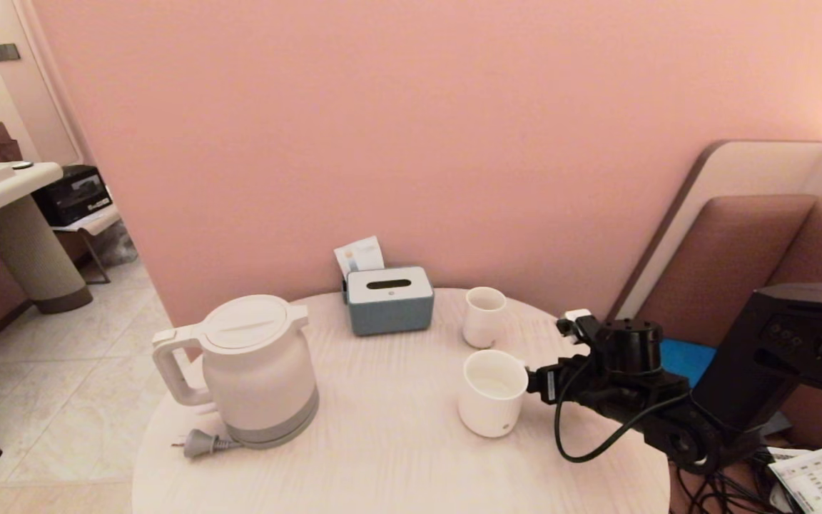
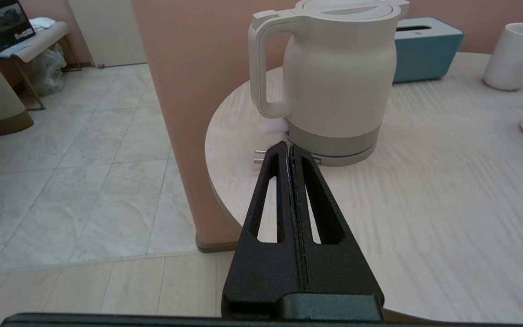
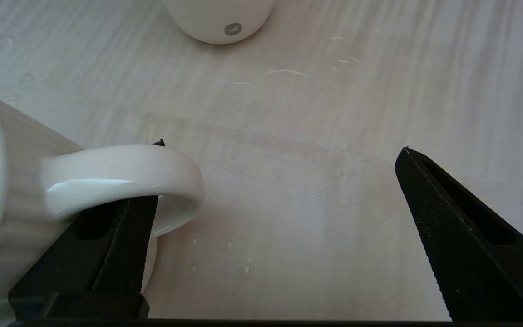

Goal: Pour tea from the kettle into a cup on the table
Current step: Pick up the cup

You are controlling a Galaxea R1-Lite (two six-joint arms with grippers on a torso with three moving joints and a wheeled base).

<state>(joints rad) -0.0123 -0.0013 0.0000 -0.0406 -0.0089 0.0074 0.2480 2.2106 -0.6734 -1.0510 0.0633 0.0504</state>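
Observation:
The white kettle (image 1: 257, 371) stands lid shut at the left of the round table (image 1: 382, 457), its handle toward the table's left edge. No tea shows. The wide white cup (image 1: 491, 392) stands right of centre, its handle (image 3: 120, 175) pointing toward my right gripper (image 1: 557, 350). That gripper is open, with one finger (image 3: 125, 227) reaching through the handle loop and the other (image 3: 461, 227) far off over bare table. My left gripper (image 2: 288, 146) is shut on nothing. It hovers at the near left table edge and points at the kettle (image 2: 338, 77) base.
A grey-and-white tissue box (image 1: 389, 300) sits at the back, with a smaller handleless cup (image 1: 484, 316) just behind the mug. The kettle's plug (image 1: 200, 444) lies by its base. A pink wall lies behind and padded seating to the right.

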